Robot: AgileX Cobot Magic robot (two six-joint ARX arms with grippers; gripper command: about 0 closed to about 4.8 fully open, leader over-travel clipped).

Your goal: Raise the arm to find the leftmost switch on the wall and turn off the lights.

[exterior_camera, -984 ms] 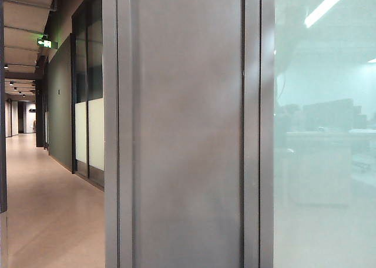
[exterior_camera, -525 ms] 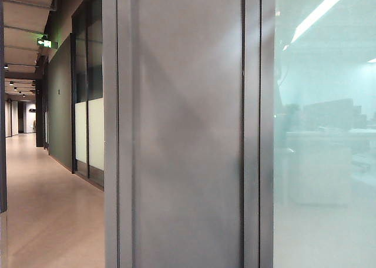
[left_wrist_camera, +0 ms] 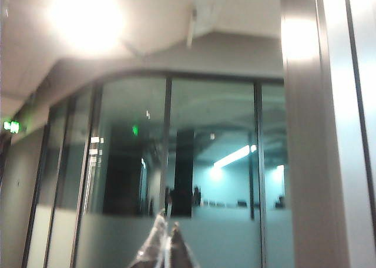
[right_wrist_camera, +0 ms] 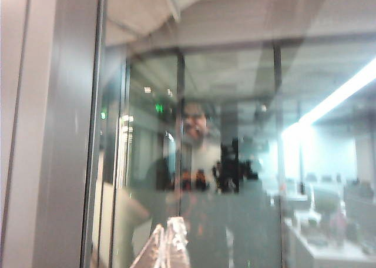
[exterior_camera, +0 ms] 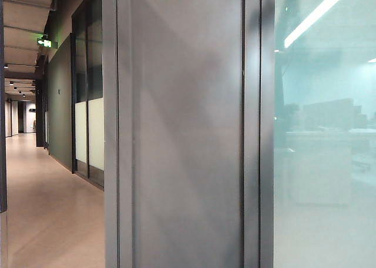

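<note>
The arm itself never appears directly; you only get its dark diagonal shadow [exterior_camera: 176, 103] across the grey wall panel [exterior_camera: 188, 209] in the exterior view. That shadow band sits higher and darker than a second ago, when the panel was nearly even grey, and the bright strip reflected in the frosted glass [exterior_camera: 323, 191] has lengthened, so I'd read the arm as rising.

No switch in any view yet: not on the panel, not on the glass. You're in the search phase; nothing to press.

Left tool [left_wrist_camera: 166, 247]: tips together, pointed at the glass partition [left_wrist_camera: 211, 162] with a ceiling light [left_wrist_camera: 85, 18] above. Right tool [right_wrist_camera: 168, 244]: tips look together too, facing glass [right_wrist_camera: 235, 162] with reflections, beside a grey frame post [right_wrist_camera: 64, 133].

Corridor floor [exterior_camera: 47, 209] runs off left.
</note>
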